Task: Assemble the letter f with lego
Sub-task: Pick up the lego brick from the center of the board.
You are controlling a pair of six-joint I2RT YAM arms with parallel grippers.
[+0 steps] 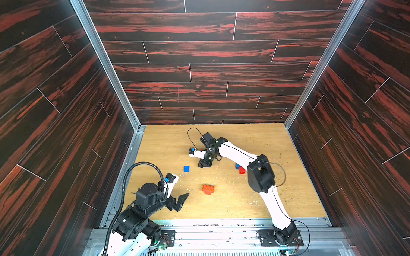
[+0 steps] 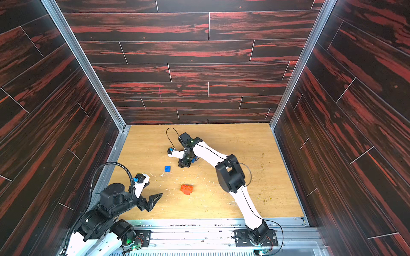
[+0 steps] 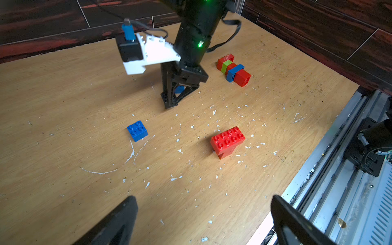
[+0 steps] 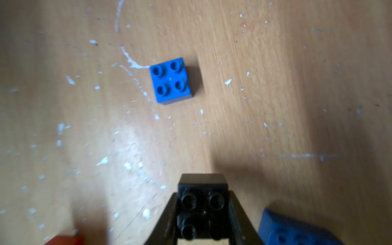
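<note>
Closely, the right fingers (image 4: 166, 222) are pinching a black brick (image 4: 201, 186) from both sides, its studs facing the wrist camera. The brick's near edge is running out of that picture and the whole close-up is blurring. Seen from the left wrist, these fingers (image 3: 169, 99) are pointing down with their tips at the desk (image 3: 63, 106), and the black brick is blending into them there; I cannot tell whether it is resting on the wood or hanging just above it. A second blue brick (image 4: 297, 231) is lying just beside them, cut off by the picture's corner. Something red (image 4: 65, 239) is showing at the opposite corner, too blurred to name. A blue square brick (image 1: 186, 168) is sitting near them, studs up and alone, showing in both top views. A red oblong brick (image 3: 228, 137) is lying farther toward the robot's base, on a smaller red piece that it is half hiding. A joined row of bricks (image 3: 233, 70), red, lime green, red, blue, red, is lying on its side; in a top view the right forearm is covering most of it (image 1: 241, 169). The left fingers (image 3: 118, 220) are standing spread wide and gripping nothing, near the desk's front edge
</note>
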